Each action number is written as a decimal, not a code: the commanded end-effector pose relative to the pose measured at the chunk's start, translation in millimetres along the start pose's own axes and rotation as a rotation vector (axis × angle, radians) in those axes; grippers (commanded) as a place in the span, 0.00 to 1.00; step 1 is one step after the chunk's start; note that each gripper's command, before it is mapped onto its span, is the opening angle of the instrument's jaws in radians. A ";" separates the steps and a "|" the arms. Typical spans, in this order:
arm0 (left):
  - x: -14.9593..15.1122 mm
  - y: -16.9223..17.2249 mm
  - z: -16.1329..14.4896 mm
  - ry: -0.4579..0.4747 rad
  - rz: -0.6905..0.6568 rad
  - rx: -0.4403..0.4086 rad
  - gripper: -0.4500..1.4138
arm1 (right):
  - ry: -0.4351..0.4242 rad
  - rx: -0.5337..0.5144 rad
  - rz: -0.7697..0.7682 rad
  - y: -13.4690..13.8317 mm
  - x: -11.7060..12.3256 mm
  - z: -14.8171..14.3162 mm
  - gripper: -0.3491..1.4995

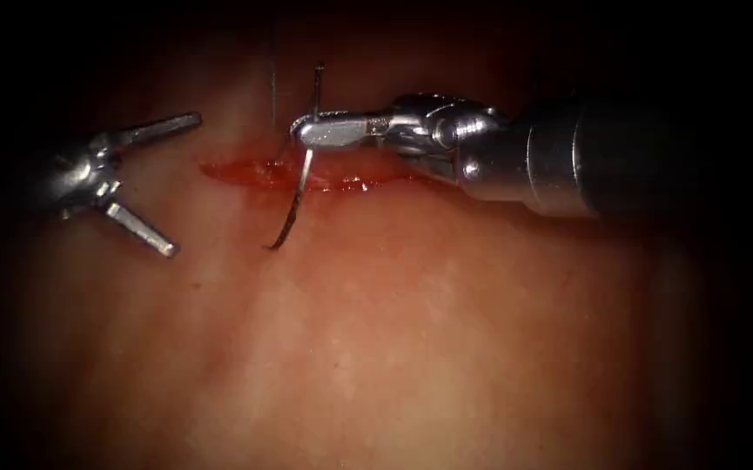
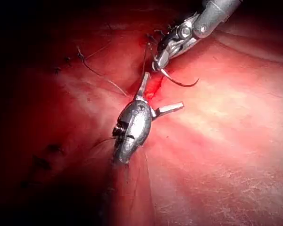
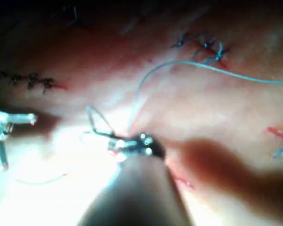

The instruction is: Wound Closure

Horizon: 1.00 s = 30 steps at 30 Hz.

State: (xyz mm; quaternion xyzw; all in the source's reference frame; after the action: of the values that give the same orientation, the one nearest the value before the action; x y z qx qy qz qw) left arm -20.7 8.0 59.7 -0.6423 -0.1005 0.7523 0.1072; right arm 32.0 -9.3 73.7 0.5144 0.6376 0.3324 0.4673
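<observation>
Over the cut: your right hand (image 1: 311, 132) has its jaws closed on the needle (image 1: 299, 187), gripping it partway along the curve, nearer the blunt end.
Needle axis: it runs across the cut (image 1: 306, 172), crosswise to the right hand's jaws; the blunt end stands just beyond the jaws, the pointed end lies on the nearer side of the cut.
In the tissue: you cannot tell whether the point is touching the tissue (image 1: 446, 331) or just above it.
Left hand: your left hand (image 1: 163, 184) is spread wide, holding nothing, well apart from the needle, off the cut's left end.
Nearer hand: the right.
Needle's look: thin, dark, evenly curved, with a glint near the grip.
Thread: a pale thread (image 3: 146, 77) trails away from the right hand.
</observation>
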 end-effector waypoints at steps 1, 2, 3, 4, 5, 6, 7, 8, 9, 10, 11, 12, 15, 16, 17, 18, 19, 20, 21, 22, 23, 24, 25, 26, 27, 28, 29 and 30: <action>-0.7 -0.3 1.0 0.008 -0.004 -0.014 0.72 | -0.020 -0.015 -0.035 0.4 0.1 0.9 0.00; -0.9 -0.1 1.3 0.011 -0.014 -0.023 0.70 | -0.045 -0.029 -0.072 0.4 0.1 1.0 0.00; -1.2 0.3 1.7 0.015 -0.021 -0.030 0.69 | -0.063 -0.039 -0.102 0.4 0.1 1.0 0.00; -1.5 0.5 1.9 0.017 -0.018 -0.037 0.67 | -0.068 -0.037 -0.120 0.4 0.1 1.1 0.00; -1.7 0.7 2.2 0.018 -0.021 -0.038 0.66 | -0.070 -0.039 -0.120 0.4 0.1 1.1 0.00; -1.9 0.9 2.4 0.020 -0.036 -0.045 0.64 | -0.068 -0.038 -0.120 0.4 0.1 1.0 0.00; -2.1 1.0 2.7 0.022 -0.051 -0.052 0.63 | -0.068 -0.037 -0.126 0.4 0.2 1.0 0.00; -2.3 1.1 2.9 0.023 -0.061 -0.055 0.61 | -0.068 -0.038 -0.126 0.4 0.2 0.9 0.00; -2.3 1.2 3.0 0.023 -0.066 -0.057 0.60 | -0.069 -0.035 -0.126 0.5 0.2 0.8 0.00; -2.4 1.3 3.2 0.024 -0.071 -0.059 0.57 | -0.063 -0.039 -0.131 0.5 0.3 0.7 0.00; -2.3 1.3 3.4 0.024 -0.071 -0.058 0.57 | -0.060 -0.044 -0.131 0.5 0.5 0.7 0.00; -2.3 1.3 3.5 0.024 -0.072 -0.057 0.57 | -0.056 -0.050 -0.136 0.4 0.6 0.6 0.00; -2.0 1.5 4.2 0.024 -0.073 -0.054 0.57 | -0.045 -0.063 -0.140 0.2 1.2 0.6 0.00; -2.0 1.6 4.5 0.025 -0.072 -0.055 0.57 | -0.043 -0.066 -0.145 0.2 1.3 0.6 0.00; -2.0 1.7 4.7 0.024 -0.071 -0.053 0.57 | -0.042 -0.066 -0.145 0.2 1.4 0.6 0.00; -2.1 1.8 4.9 0.025 -0.071 -0.055 0.57 | -0.044 -0.068 -0.145 0.2 1.5 0.6 0.00; -2.1 1.8 5.0 0.025 -0.070 -0.054 0.57 | -0.042 -0.071 -0.145 0.2 1.6 0.6 0.00; -2.2 1.9 5.2 0.026 -0.068 -0.056 0.57 | -0.042 -0.072 -0.144 0.2 1.6 0.6 0.00; -2.3 1.9 5.3 0.026 -0.068 -0.056 0.58 | -0.040 -0.074 -0.144 0.2 1.6 0.5 0.00; -2.4 2.0 5.3 0.027 -0.067 -0.059 0.58 | -0.040 -0.075 -0.144 0.2 1.7 0.5 0.00; -2.4 2.0 5.4 0.027 -0.066 -0.058 0.58 | -0.036 -0.075 -0.144 0.2 1.8 0.5 0.00; -2.4 2.0 5.5 0.026 -0.066 -0.057 0.58 | -0.035 -0.077 -0.145 0.2 1.8 0.5 0.00; -2.4 2.0 5.6 0.027 -0.066 -0.059 0.59 | -0.032 -0.076 -0.145 0.3 1.8 0.5 0.00; -2.4 2.0 5.9 0.027 -0.066 -0.057 0.59 | -0.029 -0.076 -0.145 0.3 1.8 0.6 0.00; -2.4 2.0 6.1 0.026 -0.065 -0.055 0.60 | -0.023 -0.073 -0.145 0.3 1.8 0.7 0.00; -2.5 2.1 6.3 0.026 -0.064 -0.054 0.60 | -0.020 -0.072 -0.151 0.3 1.8 0.8 0.00; -2.6 2.2 6.7 0.027 -0.063 -0.057 0.60 | -0.015 -0.070 -0.151 0.3 1.7 0.9 0.00; -2.7 2.3 6.9 0.027 -0.061 -0.056 0.59 | -0.012 -0.069 -0.151 0.4 1.7 1.1 0.00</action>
State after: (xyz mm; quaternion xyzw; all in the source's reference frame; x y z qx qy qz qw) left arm -26.9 4.6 62.1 -0.6510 -0.1397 0.7372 0.1147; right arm 32.2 -7.9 72.9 0.4501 0.6585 0.3166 0.5134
